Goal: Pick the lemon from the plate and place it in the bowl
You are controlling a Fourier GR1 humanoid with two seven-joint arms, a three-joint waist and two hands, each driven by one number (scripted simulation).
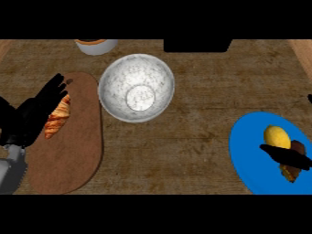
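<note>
- Just beyond the thumb of the right hand [300,160], the lemon [277,135] is sitting on the blue plate [249,155], with a brown item [294,160] lying right beside it and partly under that thumb.
- The right hand is showing spread, thumb stretched across the plate and a finger raised along the view's right edge; it is holding nothing, and the lemon is not between thumb and fingers yet.
- Well away to that hand's left, the speckled white bowl [137,87] is waiting, open side up.
- I'm reckoning the lemon is going to handle light and fairly stiff, but rounded and smooth-skinned, so it could roll or slide out; taking it across its middle, thumb on one side and fingers opposite, looks best.
- Over at the far left, the left hand [30,114] is resting with fingers straight above a croissant [57,119] on the brown board [70,151].
- I'm not reading any labels, brands or writing anywhere.
</note>
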